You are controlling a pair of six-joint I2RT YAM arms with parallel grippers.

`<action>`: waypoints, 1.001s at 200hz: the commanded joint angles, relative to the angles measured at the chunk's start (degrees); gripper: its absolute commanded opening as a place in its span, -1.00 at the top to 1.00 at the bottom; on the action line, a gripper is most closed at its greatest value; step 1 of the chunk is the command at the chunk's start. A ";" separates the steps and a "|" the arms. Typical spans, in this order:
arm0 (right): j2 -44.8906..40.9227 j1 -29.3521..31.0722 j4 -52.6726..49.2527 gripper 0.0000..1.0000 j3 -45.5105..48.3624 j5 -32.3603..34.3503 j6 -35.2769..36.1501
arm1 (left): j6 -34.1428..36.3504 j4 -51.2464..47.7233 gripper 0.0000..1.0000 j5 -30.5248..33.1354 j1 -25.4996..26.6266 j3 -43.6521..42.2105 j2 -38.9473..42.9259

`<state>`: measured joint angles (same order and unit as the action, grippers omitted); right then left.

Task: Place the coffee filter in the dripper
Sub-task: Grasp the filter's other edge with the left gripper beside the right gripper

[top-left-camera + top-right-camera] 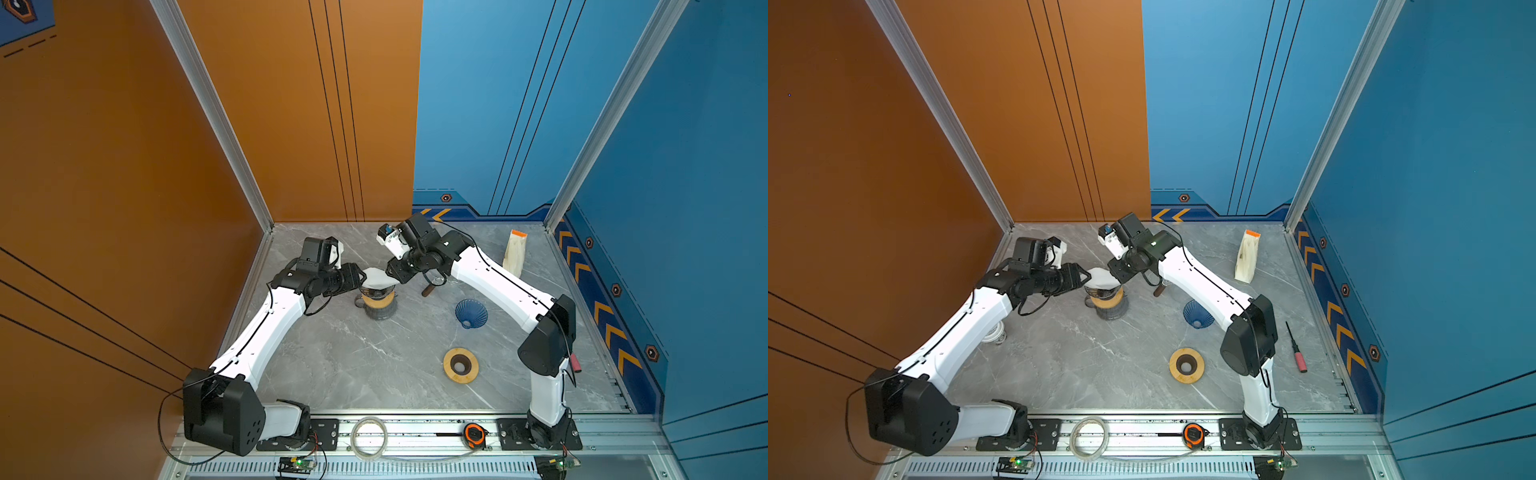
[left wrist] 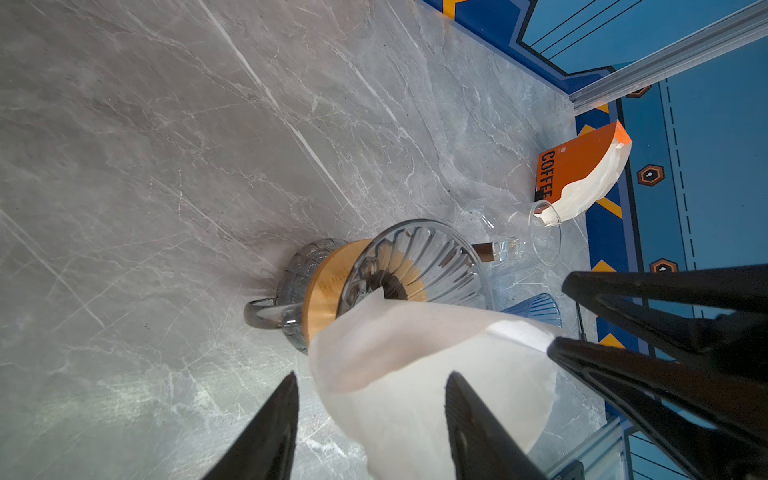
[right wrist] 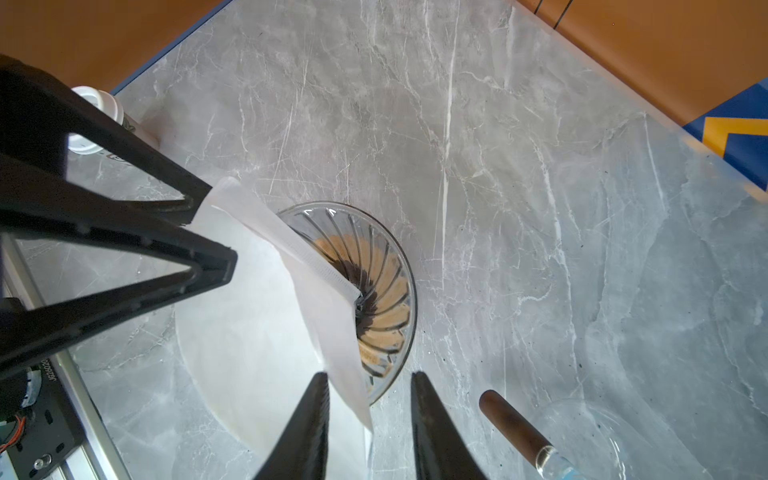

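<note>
Left pincer (image 2: 372,374) & right pincer (image 3: 370,374): your jaws stand apart on both, each straddling rim of coffee filter (image 3: 257,332), prob. to spread it. Tip sits inside dripper (image 3: 386,291); rest leans out over dripper rim, not seated yet.

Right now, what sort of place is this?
Probably a robot test cell staged as a pour-over coffee station: aluminium frame around a marble-look tabletop, a glass dripper, and a COFFEE filter pack.

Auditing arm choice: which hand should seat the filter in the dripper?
Probably left: the filter sits broadly inside the left hand, tip in the dripper; the right hand flanks only its edge.
</note>
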<state>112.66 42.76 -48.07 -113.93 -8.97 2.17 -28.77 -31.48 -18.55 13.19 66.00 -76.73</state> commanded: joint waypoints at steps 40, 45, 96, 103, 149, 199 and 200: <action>2.12 -1.96 -4.55 0.44 -3.83 -4.69 0.10 | 1.90 -1.02 -0.11 -1.38 -0.36 3.69 -3.22; 2.30 -2.13 -4.50 0.44 -3.87 -5.23 -0.20 | 1.94 -1.08 -0.11 -1.43 -0.39 3.77 -3.31; 3.14 -2.16 -4.57 0.44 -4.20 -9.67 -1.30 | 2.03 -1.25 -0.11 -1.43 -0.49 3.84 -2.99; 3.25 -2.17 -4.51 0.44 -4.28 -9.91 -1.36 | 2.00 -1.30 -0.12 -1.42 -0.43 3.81 -2.91; 3.97 -2.16 -4.56 0.52 -4.99 -9.70 -1.89 | 2.10 -1.72 -0.12 -1.40 -0.57 3.97 -2.59; 4.41 -2.16 -4.48 0.77 -6.13 -8.78 -2.17 | 2.21 -2.06 -0.12 -1.49 -0.71 4.09 -2.46; 4.41 -2.16 -4.48 0.77 -6.13 -8.78 -2.17 | 2.22 -2.07 -0.12 -1.49 -0.71 4.07 -2.46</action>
<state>116.29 40.64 -51.05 -118.32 -17.96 0.45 -27.90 -31.94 -18.70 12.82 68.29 -79.64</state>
